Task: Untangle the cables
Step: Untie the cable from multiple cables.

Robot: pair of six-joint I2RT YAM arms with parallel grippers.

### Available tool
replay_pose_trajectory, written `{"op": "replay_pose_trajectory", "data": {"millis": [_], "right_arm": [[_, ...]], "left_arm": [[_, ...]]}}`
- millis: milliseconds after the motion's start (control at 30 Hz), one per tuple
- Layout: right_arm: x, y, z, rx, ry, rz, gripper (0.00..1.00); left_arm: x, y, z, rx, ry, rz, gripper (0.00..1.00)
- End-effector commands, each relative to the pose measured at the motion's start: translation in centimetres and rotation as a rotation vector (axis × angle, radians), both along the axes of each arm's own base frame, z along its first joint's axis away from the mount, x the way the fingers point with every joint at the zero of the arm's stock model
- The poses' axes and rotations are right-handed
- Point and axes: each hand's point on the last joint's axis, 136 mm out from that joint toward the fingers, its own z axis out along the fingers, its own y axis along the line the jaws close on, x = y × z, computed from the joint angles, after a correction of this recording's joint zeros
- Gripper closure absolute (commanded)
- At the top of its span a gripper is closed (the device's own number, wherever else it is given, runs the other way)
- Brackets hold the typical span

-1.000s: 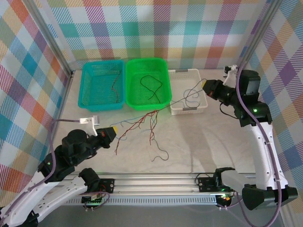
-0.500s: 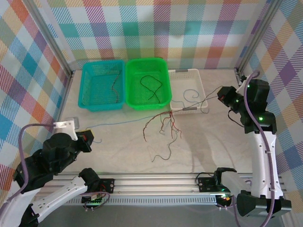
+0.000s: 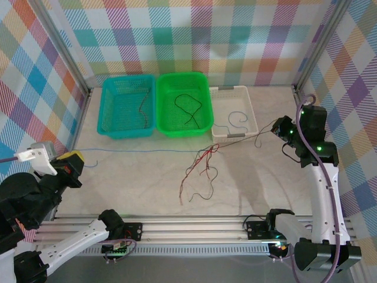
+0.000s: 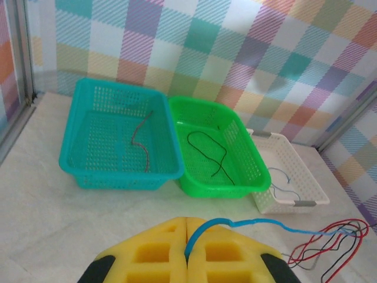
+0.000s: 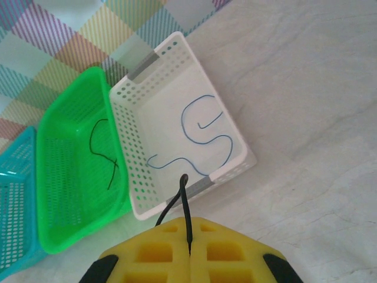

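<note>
Gripping a thin blue wire (image 4: 253, 222) between fully closed yellow fingers (image 4: 147, 253), the left gripper (image 4: 187, 233) sits at the 9 o'clock edge of the pale marbled table (image 3: 135, 177), the wire running straight to a loose tangle of thin red, black and brownish cables (image 3: 203, 162) at table centre. The right gripper (image 5: 189, 236), at 3 o'clock, is closed on a thin black wire (image 5: 184, 197) leading to the same tangle. From 11 to 1 o'clock stand a teal plastic basket (image 3: 101, 112) holding a brownish wire (image 3: 142, 106), a green plastic basket (image 3: 184, 75) holding a black wire (image 4: 222, 154) and a white plastic basket (image 3: 232, 89) holding a blue wire (image 5: 182, 119).
</note>
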Motion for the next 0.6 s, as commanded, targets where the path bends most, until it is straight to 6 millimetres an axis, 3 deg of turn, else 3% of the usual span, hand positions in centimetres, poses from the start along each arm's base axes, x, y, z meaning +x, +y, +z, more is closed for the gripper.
{"op": "replay_pose_trajectory", "data": {"millis": [0, 200, 333, 567], "right_arm": [[-0.3, -1.3, -1.0, -0.059, 0.025, -0.044, 1.0], [-0.1, -2.0, -3.5, -0.062, 0.098, -0.09, 1.0], [0.1, -2.1, -4.9, -0.053, 0.122, -0.098, 1.0], [-0.7, -4.4, -6.7, -0.156, 0.172, -0.191, 1.0]], "left_arm": [[-0.1, 1.3, 1.8, 0.07, -0.042, 0.036, 1.0], [-0.7, 3.5, 4.8, 0.066, -0.115, 0.095, 1.0], [-0.4, 2.7, 6.3, 0.055, -0.146, 0.063, 1.0], [-0.9, 4.3, 9.5, 0.063, -0.214, 0.121, 1.0]]}}
